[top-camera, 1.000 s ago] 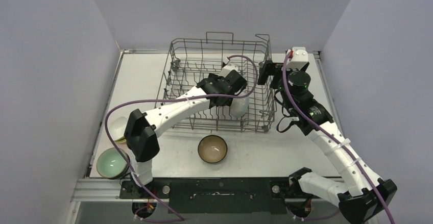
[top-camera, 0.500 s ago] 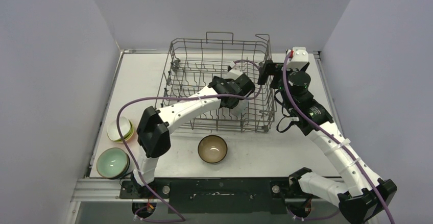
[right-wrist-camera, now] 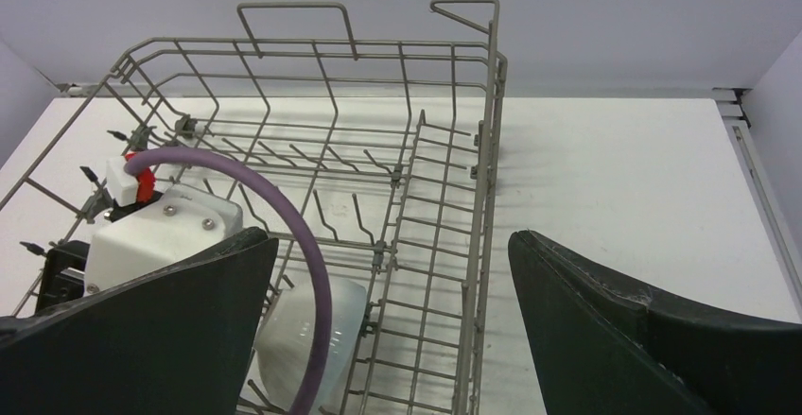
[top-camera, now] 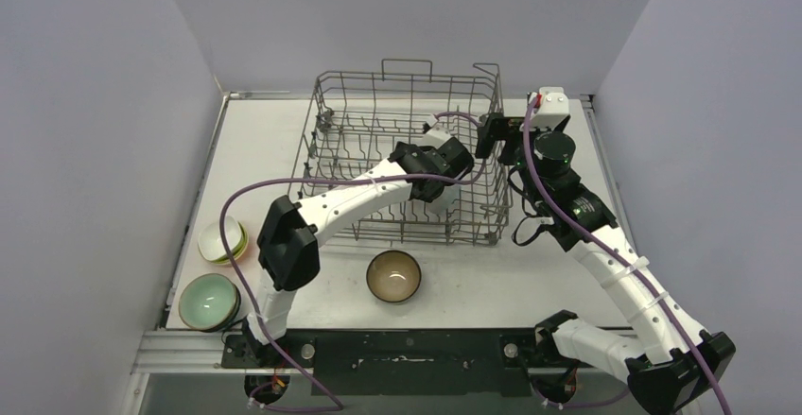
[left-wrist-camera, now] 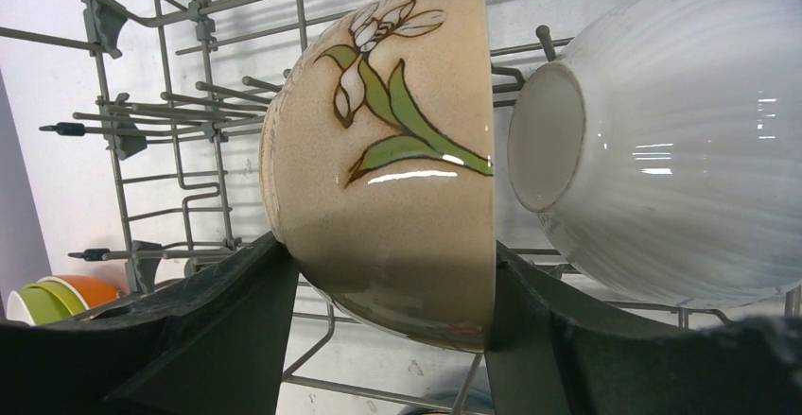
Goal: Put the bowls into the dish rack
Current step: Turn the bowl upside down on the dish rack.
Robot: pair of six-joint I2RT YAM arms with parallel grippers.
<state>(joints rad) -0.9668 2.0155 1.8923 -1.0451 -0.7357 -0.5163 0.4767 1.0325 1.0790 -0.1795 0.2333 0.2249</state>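
Observation:
The dish rack [top-camera: 317, 122] stands at the back middle of the table. My left gripper [left-wrist-camera: 386, 245] reaches inside it, shut on a beige bowl [left-wrist-camera: 397, 169] painted with a green-and-white flower. The bowl is on edge, one finger on its foot side and one on its rim side. Just right of it, a white ribbed bowl [left-wrist-camera: 681, 141] stands on edge among the tines. My right gripper [right-wrist-camera: 388, 237] hovers open over the rack's right wall [right-wrist-camera: 492, 103], holding nothing. On the table are a brown bowl [top-camera: 393, 276], a pale green bowl [top-camera: 208, 300] and a white-topped stack [top-camera: 216, 241].
The left arm's purple cable [right-wrist-camera: 312, 245] loops over the rack near the right gripper. The rack's handle loops [top-camera: 407, 63] rise at the back. Grey walls close in on both sides. The white bowl [right-wrist-camera: 284, 339] stands just right of the rack's middle.
The left arm has swung to the right inside the rack with the beige bowl, uncovering the bowl stack at the table's left. The right arm has stayed put.

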